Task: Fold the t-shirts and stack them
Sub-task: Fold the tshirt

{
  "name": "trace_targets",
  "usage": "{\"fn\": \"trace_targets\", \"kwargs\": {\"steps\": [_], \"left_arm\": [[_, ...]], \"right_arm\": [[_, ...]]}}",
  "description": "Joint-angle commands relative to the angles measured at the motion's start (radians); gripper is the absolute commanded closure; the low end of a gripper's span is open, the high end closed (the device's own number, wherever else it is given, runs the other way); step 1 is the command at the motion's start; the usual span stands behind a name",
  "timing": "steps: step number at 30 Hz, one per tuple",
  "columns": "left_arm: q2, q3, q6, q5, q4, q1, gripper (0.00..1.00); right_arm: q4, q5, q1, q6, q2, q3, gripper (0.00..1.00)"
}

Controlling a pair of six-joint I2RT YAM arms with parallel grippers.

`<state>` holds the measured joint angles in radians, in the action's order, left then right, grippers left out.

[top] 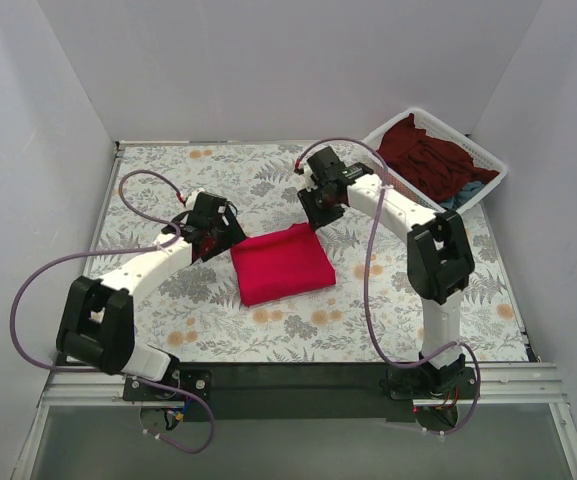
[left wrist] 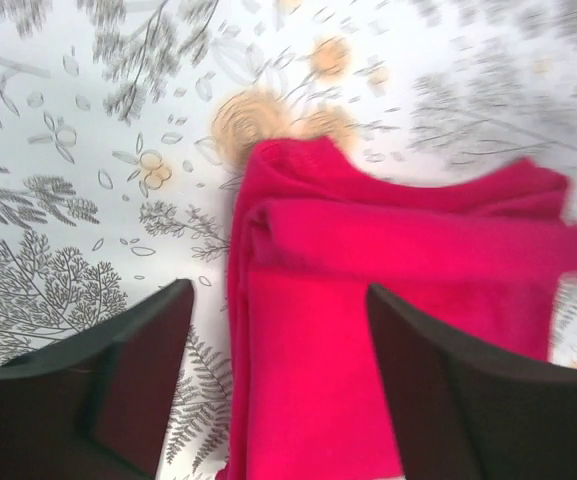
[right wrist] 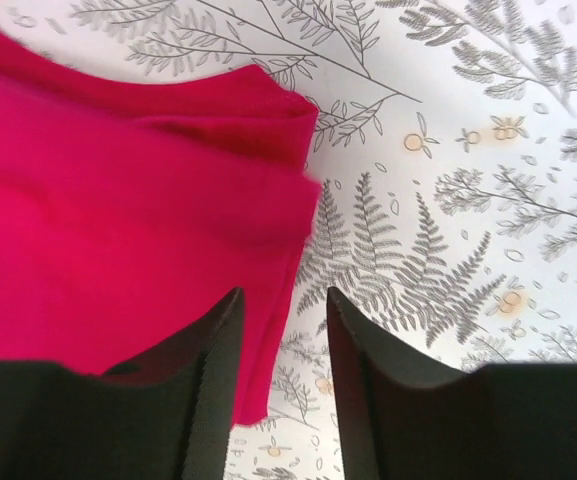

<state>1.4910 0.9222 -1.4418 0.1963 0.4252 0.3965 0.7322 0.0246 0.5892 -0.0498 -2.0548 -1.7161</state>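
Note:
A bright crimson-red t-shirt (top: 281,262) lies folded into a rough square on the flower-printed table. My left gripper (top: 208,232) hovers at its left edge, open and empty; in the left wrist view (left wrist: 278,300) the red cloth (left wrist: 388,300) lies below and between the jaws. My right gripper (top: 320,205) hovers above the shirt's far right corner, open and empty; in the right wrist view (right wrist: 281,300) the shirt's edge (right wrist: 118,230) lies under the left finger. A dark maroon shirt (top: 426,157) and a teal-blue one (top: 460,194) lie in the basket.
The white mesh basket (top: 488,158) stands at the table's back right corner. White walls enclose the table on the left, back and right. Purple cables loop from both arms.

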Motion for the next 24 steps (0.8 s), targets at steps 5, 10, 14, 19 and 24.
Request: {"fn": "trace_targets", "kwargs": {"steps": [5,10,14,19,24], "left_arm": [[-0.259,-0.051,0.027,-0.04,-0.041,0.074,0.23],[-0.275,-0.193,0.009,-0.161,-0.25,0.137,0.29],[-0.2,-0.214,-0.009,-0.155,-0.387,0.127,0.41],[-0.054,-0.192,-0.028,-0.189,-0.549,0.052,0.5],[0.128,-0.158,-0.061,-0.261,-0.623,-0.048,0.55]], "right_arm": [[-0.29,0.119,-0.006,0.017,0.344,0.266,0.5],[-0.424,0.308,-0.011,0.03,0.374,0.407,0.5],[-0.553,0.483,-0.04,-0.007,0.317,0.444,0.51],[-0.686,0.658,-0.086,-0.082,0.181,0.402,0.52],[-0.842,0.741,-0.126,-0.189,0.041,0.366,0.52]]}}
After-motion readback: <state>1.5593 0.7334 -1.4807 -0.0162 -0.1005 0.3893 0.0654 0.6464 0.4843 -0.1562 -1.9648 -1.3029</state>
